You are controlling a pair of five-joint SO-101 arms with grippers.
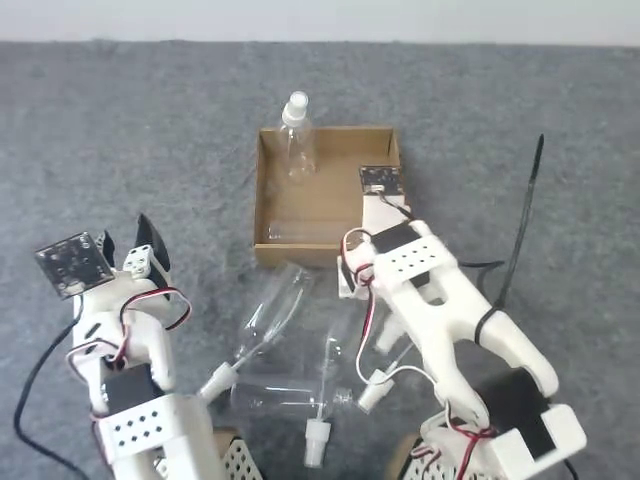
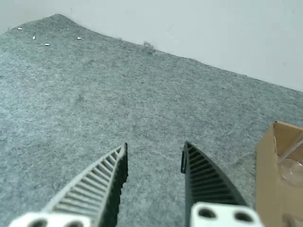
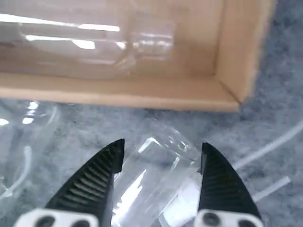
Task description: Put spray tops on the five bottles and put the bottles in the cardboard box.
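Outside cardboard box (image 3: 142, 97), clenching clear bottle (image 3: 156, 175) with right gripper (image 3: 163, 144), left gripper (image 2: 155, 145) spread. Likely pickup; next: carry, let go.

Reference: high view, with the cardboard box (image 1: 300, 256) as dial centre and 12 o'clock pointing away from the arms.

- 11 o'clock: the upright bottle (image 1: 298, 140) stands inside the box, against the far wall.
- Inside the box: a second bottle (image 3: 94, 42) lies along the near wall.
- 6 to 7 o'clock: three bottles (image 1: 268, 318) lie clustered on the carpet (image 1: 150, 130), outside the box.
- 5 o'clock: the right gripper (image 3: 162, 143) sits just outside the near wall, one finger on either side of the rightmost bottle (image 3: 156, 175) of the cluster.
- 8 o'clock: the left gripper (image 2: 155, 145) sits well apart from the box, above bare carpet.
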